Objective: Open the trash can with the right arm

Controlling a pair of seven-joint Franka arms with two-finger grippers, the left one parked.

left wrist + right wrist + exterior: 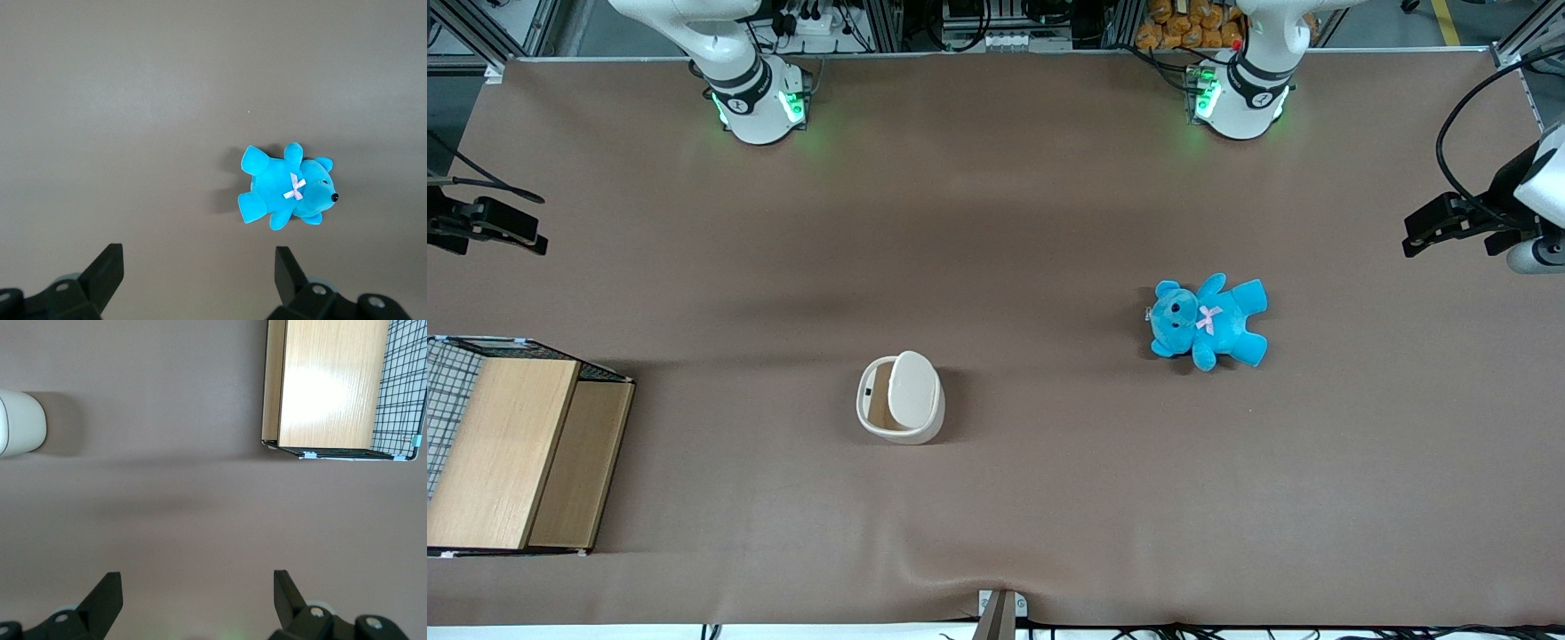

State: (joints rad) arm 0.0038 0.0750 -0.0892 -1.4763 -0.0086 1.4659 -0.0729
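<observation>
So the trash can [901,397] sat around the middle of the table, nearer the front camera than the blue teddy bear [1208,322], and its lid [915,388] was already tipped up with the tan inside showing. You could call the opening basically done, I'd say. Your gripper [193,597] hung above bare table toward the working arm's end, farther from the front camera than the can and the wooden-topped crate [333,387], jaws spread wide, holding nothing.

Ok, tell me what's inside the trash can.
The trash can shows only tan inner wall; its raised lid hides the rest. The open gripper hangs apart, toward the working arm's end.
</observation>
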